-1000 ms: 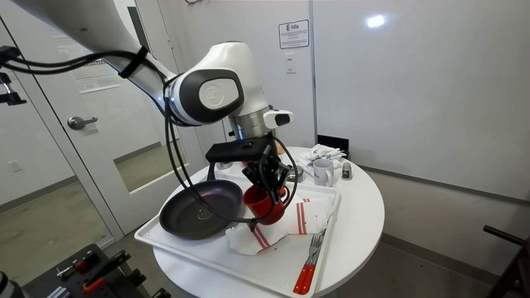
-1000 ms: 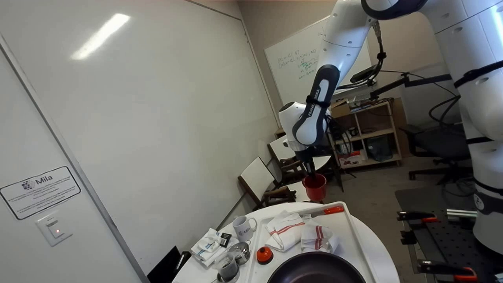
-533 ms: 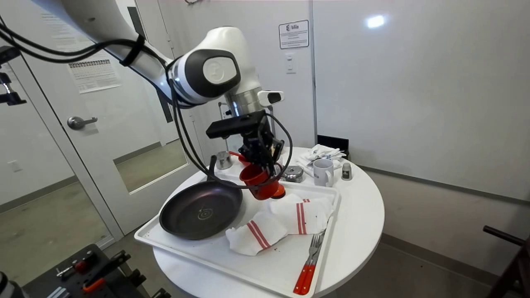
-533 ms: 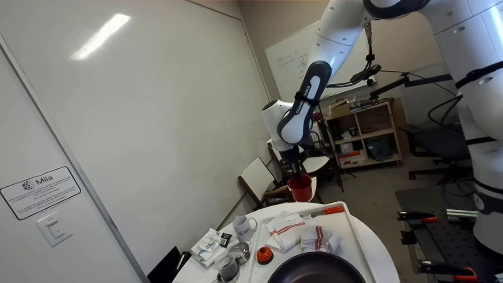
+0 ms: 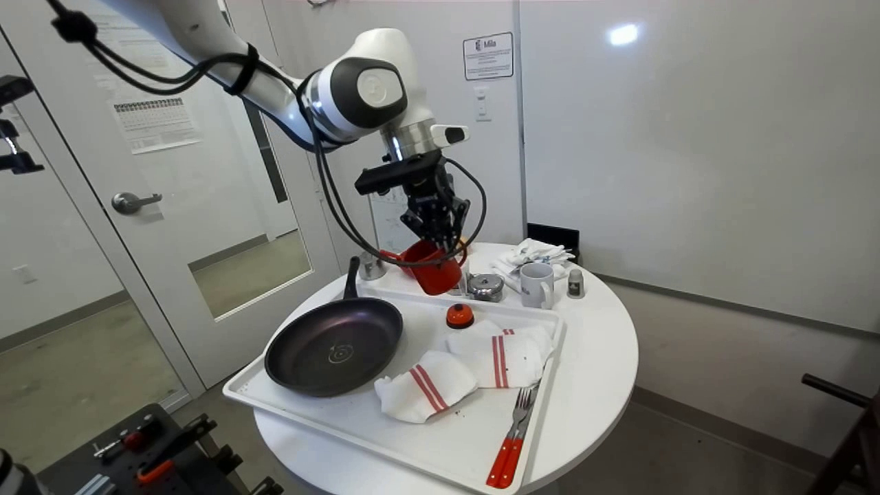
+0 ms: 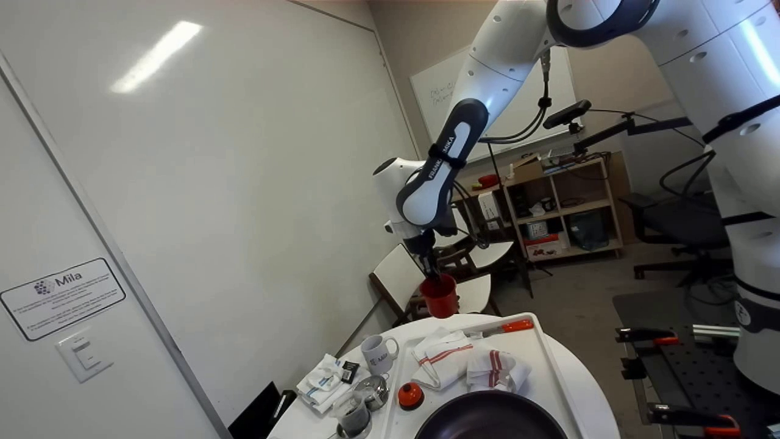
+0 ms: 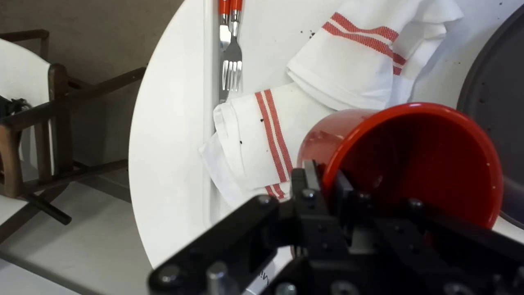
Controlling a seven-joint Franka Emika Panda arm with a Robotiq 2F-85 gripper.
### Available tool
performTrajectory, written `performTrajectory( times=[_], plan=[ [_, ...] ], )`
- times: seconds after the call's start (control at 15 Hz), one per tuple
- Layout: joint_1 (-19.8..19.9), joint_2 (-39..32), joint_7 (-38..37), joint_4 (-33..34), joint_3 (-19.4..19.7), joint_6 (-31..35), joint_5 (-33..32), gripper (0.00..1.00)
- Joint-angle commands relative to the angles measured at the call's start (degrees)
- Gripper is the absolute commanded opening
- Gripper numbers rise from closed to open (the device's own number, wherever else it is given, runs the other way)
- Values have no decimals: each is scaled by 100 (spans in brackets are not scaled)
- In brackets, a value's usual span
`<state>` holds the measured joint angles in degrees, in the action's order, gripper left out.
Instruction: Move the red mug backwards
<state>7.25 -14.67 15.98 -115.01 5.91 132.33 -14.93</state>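
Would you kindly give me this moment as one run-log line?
task: move red mug backwards; end effector: gripping mug wall; mug: tilted, held in air, not set down; pan and towels: on tray

Bright white glare marks the glossy wall (image 6: 244, 183).

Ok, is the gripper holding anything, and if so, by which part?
The red mug, by its rim: the gripper pinches the wall, one finger inside, one outside.

Your wrist view, close in, looks down past the gripper (image 7: 327, 176); both exterior views (farther back, facing different ways) share the white tray (image 5: 454, 447) below it.
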Motion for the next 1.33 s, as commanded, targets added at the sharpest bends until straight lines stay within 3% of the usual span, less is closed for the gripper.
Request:
performTrajectory(
  times=[0.0, 0.07, 0.13, 0.73, 0.8, 1.27],
  plan=[
    [-52, -555, 46, 798, -151, -422, 271, 2],
    [-37, -593, 103, 845, -204, -397, 355, 2],
    [-39, -365, 6, 461, -133, -173, 153, 7],
    [-41, -558, 10, 696, -194, -221, 240, 7],
    [-18, -631, 16, 778, -193, -185, 276, 2],
    [-86, -1250, 52, 1674, -373, -196, 430, 2]
  ],
)
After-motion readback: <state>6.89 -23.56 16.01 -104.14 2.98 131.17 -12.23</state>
